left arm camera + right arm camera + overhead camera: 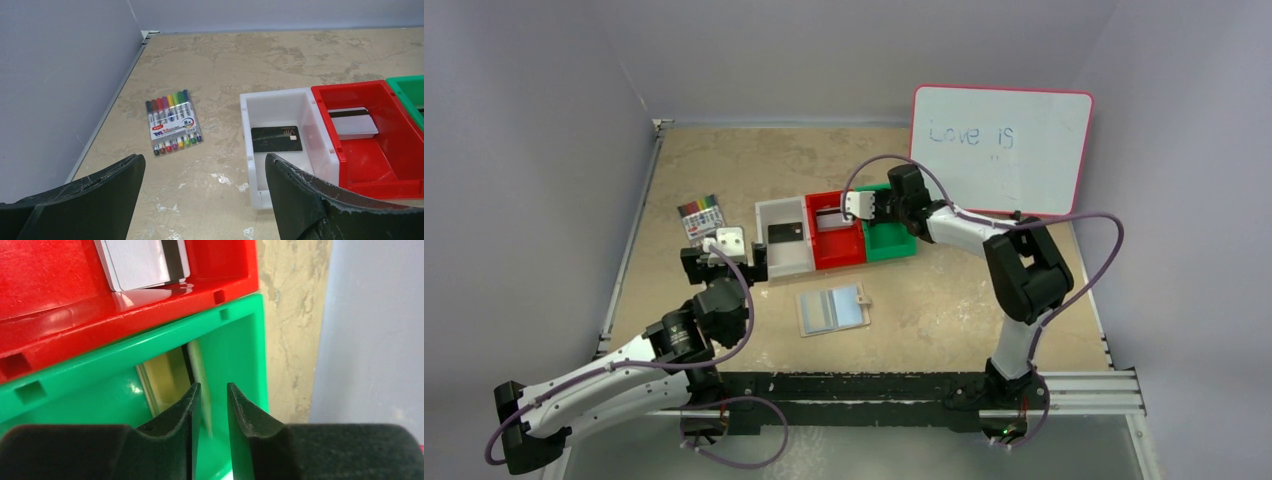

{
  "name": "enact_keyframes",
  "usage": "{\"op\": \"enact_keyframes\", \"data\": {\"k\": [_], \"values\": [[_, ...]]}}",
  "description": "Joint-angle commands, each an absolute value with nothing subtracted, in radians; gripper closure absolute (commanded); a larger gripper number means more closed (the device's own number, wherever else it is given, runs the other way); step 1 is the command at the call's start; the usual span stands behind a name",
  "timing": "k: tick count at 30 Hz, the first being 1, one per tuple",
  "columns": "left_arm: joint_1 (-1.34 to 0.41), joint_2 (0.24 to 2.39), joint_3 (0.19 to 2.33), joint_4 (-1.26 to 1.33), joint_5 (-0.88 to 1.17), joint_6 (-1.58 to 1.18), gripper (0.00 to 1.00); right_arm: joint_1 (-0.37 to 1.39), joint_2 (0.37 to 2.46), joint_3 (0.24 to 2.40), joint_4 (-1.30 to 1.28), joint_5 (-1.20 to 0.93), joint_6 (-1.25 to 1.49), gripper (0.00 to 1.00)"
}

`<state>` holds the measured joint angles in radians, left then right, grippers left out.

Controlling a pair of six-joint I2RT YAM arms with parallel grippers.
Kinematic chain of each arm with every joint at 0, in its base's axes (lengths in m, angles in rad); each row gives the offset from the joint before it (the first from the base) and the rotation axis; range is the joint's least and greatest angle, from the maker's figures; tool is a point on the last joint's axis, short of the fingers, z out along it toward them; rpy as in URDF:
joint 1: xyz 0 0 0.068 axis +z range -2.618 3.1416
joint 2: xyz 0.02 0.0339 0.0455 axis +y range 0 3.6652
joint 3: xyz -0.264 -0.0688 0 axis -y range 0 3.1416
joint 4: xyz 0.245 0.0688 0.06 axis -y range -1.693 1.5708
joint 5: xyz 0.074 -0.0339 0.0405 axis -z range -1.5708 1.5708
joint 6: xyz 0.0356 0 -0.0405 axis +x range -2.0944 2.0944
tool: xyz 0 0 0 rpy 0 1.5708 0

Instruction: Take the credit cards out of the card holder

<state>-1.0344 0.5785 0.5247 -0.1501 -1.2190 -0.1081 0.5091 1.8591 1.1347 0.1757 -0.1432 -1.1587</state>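
Beige bifold card holder lay open, near centre of table. Black card in white plastic bin, silver-grey card in red bin — left gripper wide apart beside them. Right gripper over green bin, fingers narrowly apart — pale card edge upright between them.

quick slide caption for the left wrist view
Open left gripper facing marker pack, black card in white bin, silver card in red bin.

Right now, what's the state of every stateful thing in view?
card holder: open, lying flat
black card: flat in white bin
silver card: flat in red bin
gold card: tilted on edge in green bin
left gripper: jaws wide, empty
right gripper: jaws narrow around gold card, grip unclear
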Motion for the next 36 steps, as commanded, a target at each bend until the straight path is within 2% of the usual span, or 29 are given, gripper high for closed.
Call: {"op": "enact_keyframes", "data": {"k": [1,8,11,12,14,15,19,22,26,29,36], "values": [[-1.028,0.578,0.526,-0.121,-1.224,-0.087,0.1,0.503,1.756,1.14,0.149,-0.202,-1.144,0.66],[-1.028,0.583,0.526,-0.124,-1.215,-0.089,0.1,0.503,1.716,1.135,0.135,-0.223,-1.113,0.64],[-1.028,0.584,0.526,-0.126,-1.212,-0.089,0.1,0.503,1.688,1.119,0.196,-0.222,-0.983,0.64],[-1.028,0.584,0.526,-0.127,-1.211,-0.089,0.1,0.503,1.676,1.117,0.211,-0.228,-0.887,0.67],[-1.028,0.585,0.526,-0.127,-1.21,-0.09,0.1,0.504,1.656,1.112,0.226,-0.235,-0.698,0.84],[-1.028,0.585,0.526,-0.127,-1.21,-0.092,0.1,0.504,1.646,1.105,0.218,-0.25,-0.633,0.87],[-1.028,0.585,0.525,-0.126,-1.21,-0.089,0.1,0.503,1.563,1.011,0.285,-0.301,-0.399,0.88],[-1.028,0.585,0.525,-0.124,-1.214,-0.089,0.1,0.503,1.521,0.935,0.352,-0.213,-0.215,0.85],[-1.027,0.589,0.524,-0.124,-1.217,-0.089,0.1,0.503,1.615,1.041,0.141,-0.155,-0.037,0.91],[-1.028,0.593,0.523,-0.123,-1.219,-0.088,0.1,0.503,1.729,1.158,-0.03,-0.148,0.061,1.0],[-1.028,0.591,0.522,-0.127,-1.223,-0.091,0.11,0.503,1.761,1.126,-0.001,-0.076,0.217,1.0]]}}
